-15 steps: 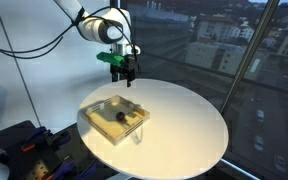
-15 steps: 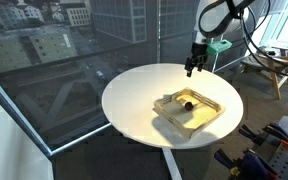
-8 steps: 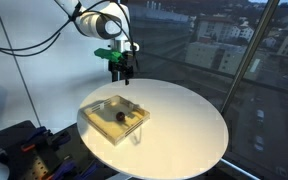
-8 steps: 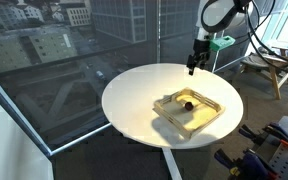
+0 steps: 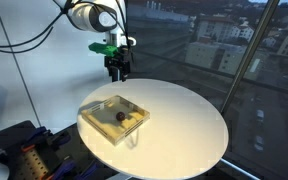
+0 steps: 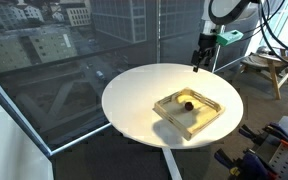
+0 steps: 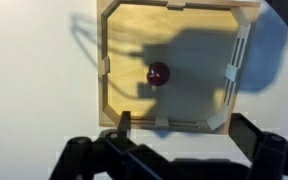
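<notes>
Your gripper point(image 5: 118, 70) is hanging high over the round white bench point(image 5: 184, 120), fingers spread and gripping nothing. The small dark-red ball point(image 7: 158, 73) is sitting near the middle of the shallow square wooden tray point(image 7: 179, 9), below the gripper and slightly ahead of it in the wrist view. Tray walls are boxing the ball on four sides; open room is lying all around it and overhead

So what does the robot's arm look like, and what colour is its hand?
The arm is white with round, chunky joints. A bright green piece sits at the wrist, above the black gripper. Thin black cables loop off the arm.
</notes>
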Available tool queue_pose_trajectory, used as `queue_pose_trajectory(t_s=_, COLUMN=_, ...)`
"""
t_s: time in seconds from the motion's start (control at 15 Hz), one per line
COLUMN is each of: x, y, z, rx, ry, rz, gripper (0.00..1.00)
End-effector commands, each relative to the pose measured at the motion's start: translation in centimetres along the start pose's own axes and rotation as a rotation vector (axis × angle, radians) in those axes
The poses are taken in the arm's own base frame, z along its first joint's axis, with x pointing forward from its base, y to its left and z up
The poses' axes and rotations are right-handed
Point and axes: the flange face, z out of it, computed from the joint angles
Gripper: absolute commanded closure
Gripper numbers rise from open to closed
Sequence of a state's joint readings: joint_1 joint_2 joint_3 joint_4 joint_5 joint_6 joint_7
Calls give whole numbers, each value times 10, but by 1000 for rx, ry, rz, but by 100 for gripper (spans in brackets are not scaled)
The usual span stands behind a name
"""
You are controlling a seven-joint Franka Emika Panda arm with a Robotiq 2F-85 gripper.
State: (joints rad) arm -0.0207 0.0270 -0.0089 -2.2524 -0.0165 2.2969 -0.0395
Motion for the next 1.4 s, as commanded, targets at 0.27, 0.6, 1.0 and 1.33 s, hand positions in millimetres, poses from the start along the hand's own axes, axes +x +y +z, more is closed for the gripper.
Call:
queue_pose_trajectory(t_s=0.27, x=-34, y=-7, z=-25, rx=-1, ry=-19, rz=51, gripper=0)
queue_pose_trajectory(t_s=0.6, x=-49, y=-13, z=-34, rx=-2, ry=-40, rz=100, gripper=0)
queue_pose_trajectory(t_s=1.0, x=-61, y=-19, z=-49, rx=-8, ry=-55, rz=132, gripper=0)
queue_pose_trajectory(t_s=1.33, x=-66, y=-19, z=-63, rx=-10, ry=-58, rz=150, gripper=0)
